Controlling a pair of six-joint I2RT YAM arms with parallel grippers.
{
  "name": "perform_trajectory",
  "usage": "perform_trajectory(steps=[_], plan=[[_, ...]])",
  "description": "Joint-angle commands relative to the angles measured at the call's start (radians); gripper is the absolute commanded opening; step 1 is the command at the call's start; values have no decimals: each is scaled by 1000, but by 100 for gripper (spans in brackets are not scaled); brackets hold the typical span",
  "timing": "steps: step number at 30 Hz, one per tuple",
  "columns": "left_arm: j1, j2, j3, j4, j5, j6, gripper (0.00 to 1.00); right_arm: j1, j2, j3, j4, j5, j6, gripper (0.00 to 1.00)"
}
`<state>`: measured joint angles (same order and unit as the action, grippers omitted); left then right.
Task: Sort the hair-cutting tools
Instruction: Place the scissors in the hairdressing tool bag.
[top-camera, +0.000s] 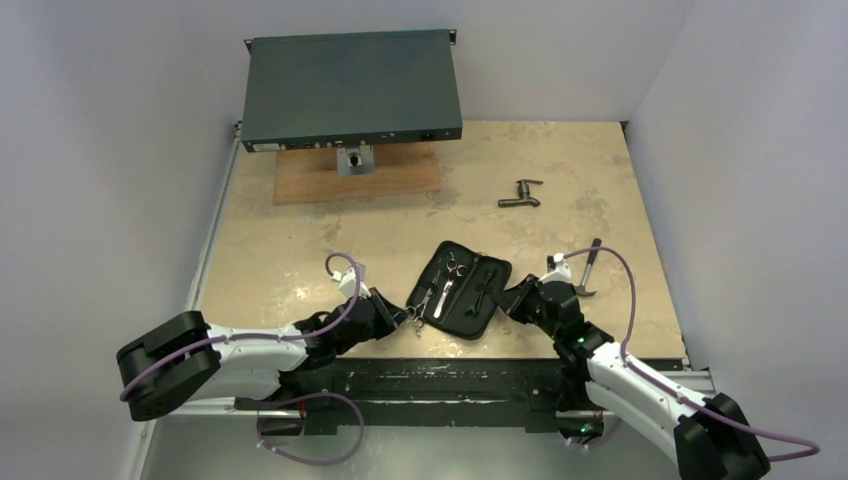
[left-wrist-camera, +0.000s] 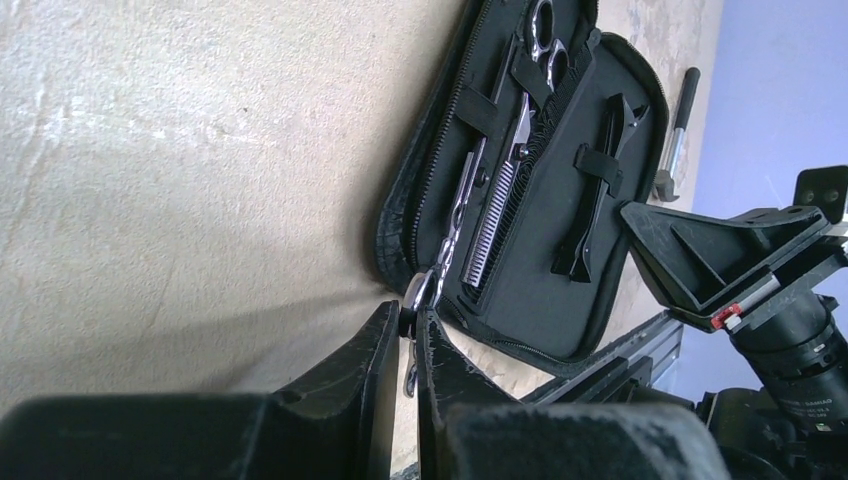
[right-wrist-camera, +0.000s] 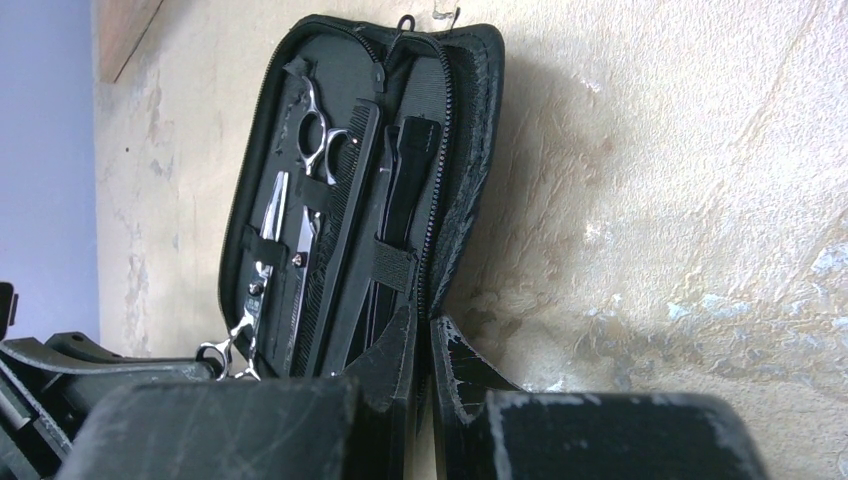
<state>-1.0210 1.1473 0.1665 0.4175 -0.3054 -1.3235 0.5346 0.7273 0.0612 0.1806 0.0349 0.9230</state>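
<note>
An open black zip case (left-wrist-camera: 560, 310) lies flat on the desk (top-camera: 300, 240), close to the near edge and about at its middle, with the two arms at its two sides. All the hair-cutting tools are inside this case. The silver scissors (left-wrist-camera: 495, 220) are under elastic straps in the half that is toward the left arm. The black comb (right-wrist-camera: 345, 230) lies along the fold, just beside the scissors. The thin black clip (left-wrist-camera: 592, 215) is under one strap in the other half. The left pincer (left-wrist-camera: 407, 318) is low at the near-left corner of the case, and its fingers are almost together, with a silver finger ring of the scissors caught between the tips. The right pincer (right-wrist-camera: 425, 318) is at the opposite long side of the case and its fingers are together. The zipped rim of the case runs down to the tips, but I cannot tell if the rim is pinched between them. A small hammer (top-camera: 590, 262) lies between the case and the right edge of the desk, apart from the case. A dark T-shaped fitting (top-camera: 520, 195) lies farther back, toward the far-right corner. At the far edge, left of the middle, a flat dark box (top-camera: 350, 85) rests on a wooden board (top-camera: 400, 180).
</note>
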Motion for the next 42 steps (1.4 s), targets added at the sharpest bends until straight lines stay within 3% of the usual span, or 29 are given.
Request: perform_trajectory(steps=[1,7,16,20,25,28,31,34,42], plan=[[6,26,69,20,-12,51,8,11,10,23,-12,-24,-16,0],[7,97,149,-21,-13,73,6,10,12,23,-9,-30,-18,0],[11,163,291,-274,-88,52,6,11,9,22,-10,-31,-18,0],[14,155,347,-428,-153,68,19,11,10,22,-10,-30,-19,0],[17,146,437,-615,-218,167,49,11,15,23,-7,-31,-21,0],[19,147,484,-684,-230,226,56,11,15,23,-6,-30,-22,0],[19,126,509,-701,-216,310,54,11,13,23,-6,-32,-21,0],[18,120,549,-696,-152,412,46,11,13,22,-4,-32,-21,0],[-25,316,772,-873,-105,588,31,11,19,24,-1,-31,-22,0]])
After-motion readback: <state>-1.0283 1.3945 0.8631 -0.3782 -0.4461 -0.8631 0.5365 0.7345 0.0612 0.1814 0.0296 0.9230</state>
